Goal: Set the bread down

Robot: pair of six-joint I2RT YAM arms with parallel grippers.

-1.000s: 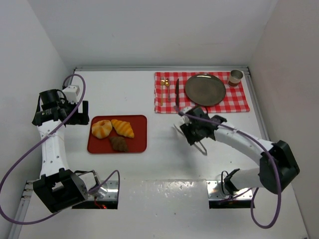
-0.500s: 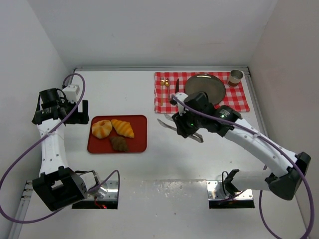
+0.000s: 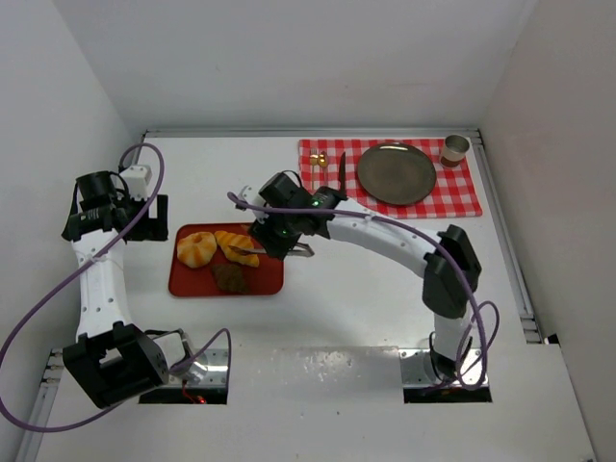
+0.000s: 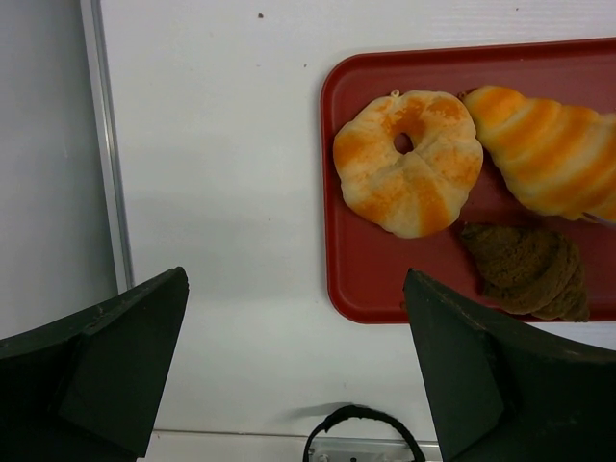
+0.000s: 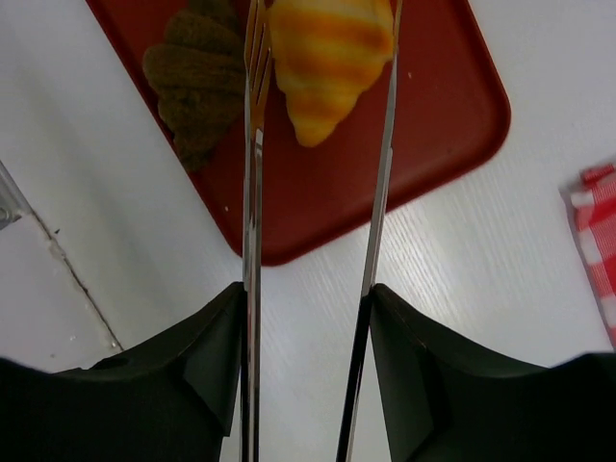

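The bread lies on a red tray (image 3: 269,274): a round scored bun (image 3: 196,248), an orange croissant (image 3: 236,247) and a dark brown lump (image 3: 229,278). My right gripper (image 3: 279,231) is shut on metal tongs (image 5: 252,241). In the right wrist view the tongs' two arms stand either side of the croissant (image 5: 327,48), with the dark lump (image 5: 197,77) to their left. I cannot tell whether they press on it. My left gripper (image 3: 144,218) is open and empty, left of the tray; its view shows the bun (image 4: 409,162), croissant (image 4: 549,149) and lump (image 4: 525,269).
A red checked cloth (image 3: 462,197) at the back right carries a dark round plate (image 3: 396,173), a cup (image 3: 454,149), a knife (image 3: 341,178) and a small gold piece (image 3: 318,161). White walls close in left, right and back.
My right arm has swung left from near the cloth to the tray, bringing the tongs over the croissant. The left arm has not moved.
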